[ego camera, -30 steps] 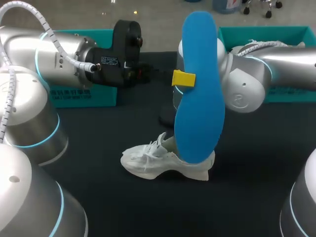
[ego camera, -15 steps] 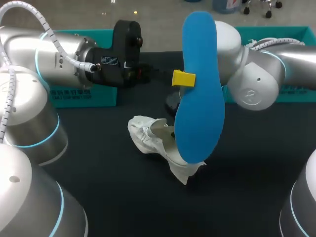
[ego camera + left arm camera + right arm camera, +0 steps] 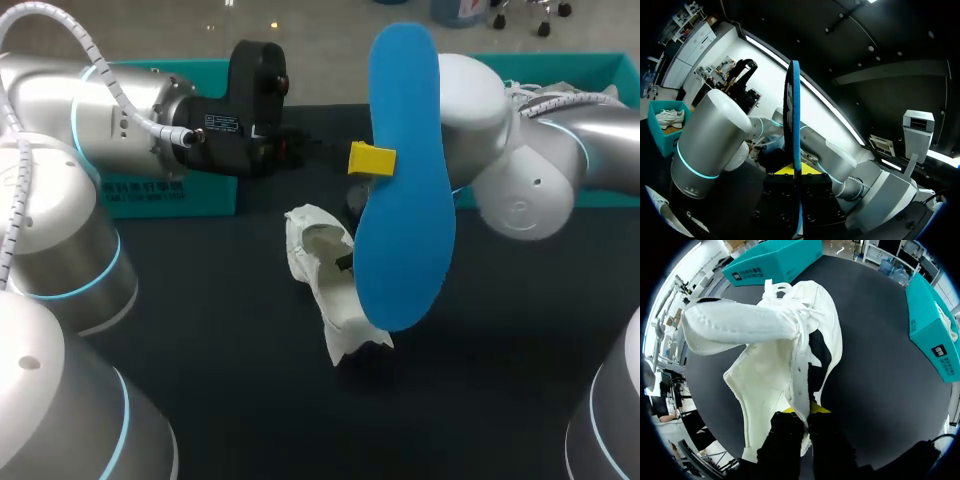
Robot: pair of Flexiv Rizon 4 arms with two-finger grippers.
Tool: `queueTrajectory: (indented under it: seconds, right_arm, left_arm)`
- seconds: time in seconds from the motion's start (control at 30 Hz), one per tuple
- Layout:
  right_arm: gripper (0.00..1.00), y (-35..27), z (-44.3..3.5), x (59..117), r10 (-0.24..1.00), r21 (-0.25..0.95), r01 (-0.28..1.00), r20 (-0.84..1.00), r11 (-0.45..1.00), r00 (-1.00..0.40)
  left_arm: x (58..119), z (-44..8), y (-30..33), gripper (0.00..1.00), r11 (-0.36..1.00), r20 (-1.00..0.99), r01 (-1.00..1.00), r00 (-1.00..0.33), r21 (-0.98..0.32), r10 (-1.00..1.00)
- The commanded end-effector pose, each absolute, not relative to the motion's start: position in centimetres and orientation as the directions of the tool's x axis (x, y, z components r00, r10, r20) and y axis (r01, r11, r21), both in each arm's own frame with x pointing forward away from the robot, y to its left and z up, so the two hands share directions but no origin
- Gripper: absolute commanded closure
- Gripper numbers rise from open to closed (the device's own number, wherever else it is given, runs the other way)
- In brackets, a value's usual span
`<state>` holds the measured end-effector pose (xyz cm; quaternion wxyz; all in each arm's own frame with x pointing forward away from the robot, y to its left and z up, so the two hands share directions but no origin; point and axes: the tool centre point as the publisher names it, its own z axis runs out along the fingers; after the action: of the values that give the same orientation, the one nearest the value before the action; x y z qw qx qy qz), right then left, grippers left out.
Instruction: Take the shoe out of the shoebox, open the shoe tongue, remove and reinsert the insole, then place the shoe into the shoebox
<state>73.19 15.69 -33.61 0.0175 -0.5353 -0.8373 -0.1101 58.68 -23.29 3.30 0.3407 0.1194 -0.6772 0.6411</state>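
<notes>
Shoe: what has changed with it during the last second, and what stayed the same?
The right gripper, shut on the shoe, has turned it off its side, so its opening now faces the head camera. The right arm swung to the right. The left gripper keeps the insole upright, unmoved.

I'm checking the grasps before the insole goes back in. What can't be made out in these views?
Head view: the insole covers the right arm's jaws and part of the shoe.
Right wrist view: the shoe's wall hides most of the yellow tips.
Left wrist view: the insole shows edge-on only.
</notes>
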Motion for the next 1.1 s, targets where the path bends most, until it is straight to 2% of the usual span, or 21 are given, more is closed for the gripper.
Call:
queueTrajectory:
  seconds: [0.03,0.13,0.33,0.7,1.1]
  right_arm:
    - [1.00,14.4,-33.0,73.7,0.955,0.143,0.972,0.206,0.187,-0.214]
    - [1.00,14.2,-32.8,73.9,0.968,0.132,0.989,0.230,0.066,-0.095]
    - [1.00,15.5,-33.5,73.3,0.965,0.127,0.992,0.261,-0.013,-0.020]
    - [1.00,17.4,-35.2,72.7,0.957,0.122,0.982,0.236,0.143,-0.169]
    - [1.00,16.8,-36.0,73.8,0.963,0.146,0.979,0.211,0.140,-0.170]
  left_arm:
    - [58.6,3.2,-23.4,1.00,0.147,0.614,-0.599,-0.740,-0.787,0.276]
    - [58.6,3.2,-23.4,1.00,0.147,0.614,-0.599,-0.740,-0.787,0.276]
    - [58.6,3.2,-23.4,1.00,0.147,0.614,-0.599,-0.740,-0.787,0.276]
    - [58.6,3.2,-23.4,1.00,0.147,0.614,-0.599,-0.740,-0.787,0.276]
    - [58.6,3.2,-23.4,1.00,0.147,0.614,-0.599,-0.740,-0.787,0.276]
